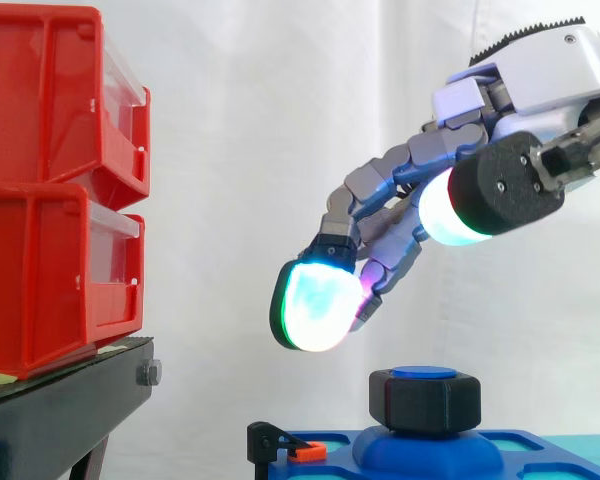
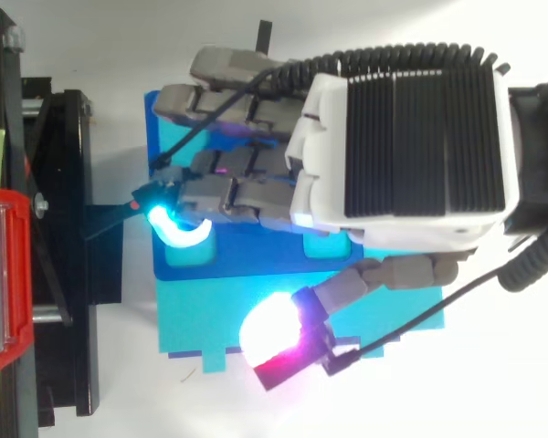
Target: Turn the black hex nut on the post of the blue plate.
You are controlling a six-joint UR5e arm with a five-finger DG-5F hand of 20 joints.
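A robot hand (image 1: 470, 100) reaches in from the upper right and hangs above a blue plate (image 1: 540, 452). Its fingers are loosely bent and spread away from the thumb, and they hold nothing. The glowing fingertips (image 1: 315, 305) point down and to the left, probably set to drop around the nut.

The black hex nut (image 1: 425, 402) sits on a short blue post (image 1: 423, 373) rising from a rounded hump near the middle of the plate. The post's cap shows just above the nut. There is a clear gap between the nut and the nearest fingertip, which hangs up and to the left of it.

A small black and orange clip (image 1: 285, 445) stands at the plate's left edge. Beyond that edge, two stacked red bins (image 1: 50, 180) rest on a black stand (image 1: 70, 400).

From above, the back of the robot hand (image 2: 402, 155) covers the middle of the plate, so the nut and post are hidden beneath it. The thumb (image 2: 274, 338) reaches out over the plate's near edge. From the side, the bottom of the frame cuts off the plate, but the teal sheet it rests on shows through its openings. The thread under the nut is not visible.
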